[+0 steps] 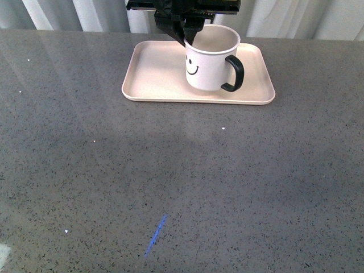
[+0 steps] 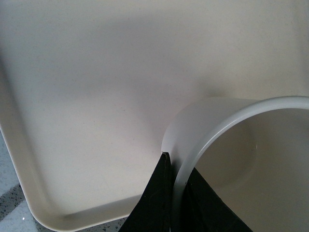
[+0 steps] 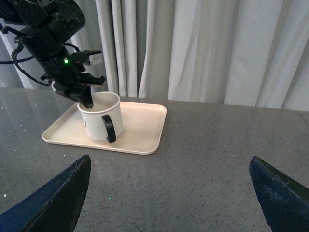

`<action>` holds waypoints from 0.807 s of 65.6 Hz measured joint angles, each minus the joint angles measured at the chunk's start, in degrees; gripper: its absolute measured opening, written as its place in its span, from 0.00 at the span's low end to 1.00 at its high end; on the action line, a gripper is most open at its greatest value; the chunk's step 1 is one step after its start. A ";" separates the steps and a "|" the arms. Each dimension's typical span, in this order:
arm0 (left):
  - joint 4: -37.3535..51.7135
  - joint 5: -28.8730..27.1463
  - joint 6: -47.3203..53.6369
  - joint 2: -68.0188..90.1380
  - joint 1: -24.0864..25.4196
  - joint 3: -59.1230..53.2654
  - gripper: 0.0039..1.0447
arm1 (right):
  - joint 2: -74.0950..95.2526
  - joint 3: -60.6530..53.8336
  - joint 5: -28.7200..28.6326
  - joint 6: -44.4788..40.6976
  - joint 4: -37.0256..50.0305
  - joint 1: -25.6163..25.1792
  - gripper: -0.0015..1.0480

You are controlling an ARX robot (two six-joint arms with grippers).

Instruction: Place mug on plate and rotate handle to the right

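Note:
The white mug with a black smiley face stands on the pale pink plate at the far middle of the table. Its black handle points right and a bit toward me. My left gripper comes down from above and is shut on the mug's left rim, one finger inside and one outside. The left wrist view shows the black fingers pinching the rim of the mug over the plate. In the right wrist view, my right gripper is open above the table, well away from the mug and plate.
The grey speckled table stretches toward me with a short blue mark near the front. Pale curtains hang behind the far edge.

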 joint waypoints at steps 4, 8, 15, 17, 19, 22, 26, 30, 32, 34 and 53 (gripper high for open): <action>0.02 0.00 -0.39 0.42 -0.02 0.98 0.02 | 0.00 0.00 0.00 0.00 0.00 0.00 0.91; 0.09 -0.04 -0.55 0.74 -0.02 1.75 0.02 | 0.00 0.00 0.00 0.00 0.00 0.00 0.91; 0.07 -0.42 -1.22 1.05 -0.07 2.21 0.02 | 0.00 0.00 0.00 0.00 0.00 0.00 0.91; 0.07 -0.44 -1.22 1.07 -0.09 2.21 0.02 | 0.00 0.00 0.00 0.00 0.00 0.00 0.91; 0.07 -0.63 -1.27 1.16 -0.09 2.21 0.02 | 0.00 0.00 0.00 0.00 0.00 0.00 0.91; 0.07 -0.66 -1.27 1.25 -0.09 2.21 0.02 | 0.00 0.00 0.00 0.00 0.00 0.00 0.91; 0.07 -0.94 -1.44 1.62 -0.09 2.21 0.02 | 0.00 0.00 0.00 0.00 0.00 0.00 0.91; 0.07 -1.07 -1.46 2.03 -0.09 2.21 0.02 | 0.00 0.00 0.00 0.00 0.00 0.00 0.91; 0.07 -1.07 -1.51 2.14 -0.09 2.21 0.02 | 0.00 0.00 0.00 0.00 0.00 0.00 0.91; 0.07 -1.07 -1.53 2.27 -0.09 2.21 0.02 | 0.00 0.00 0.00 0.00 0.00 0.00 0.91; 0.04 -1.29 -2.05 3.10 -0.09 2.21 0.02 | 0.00 0.00 0.00 0.00 0.00 0.00 0.91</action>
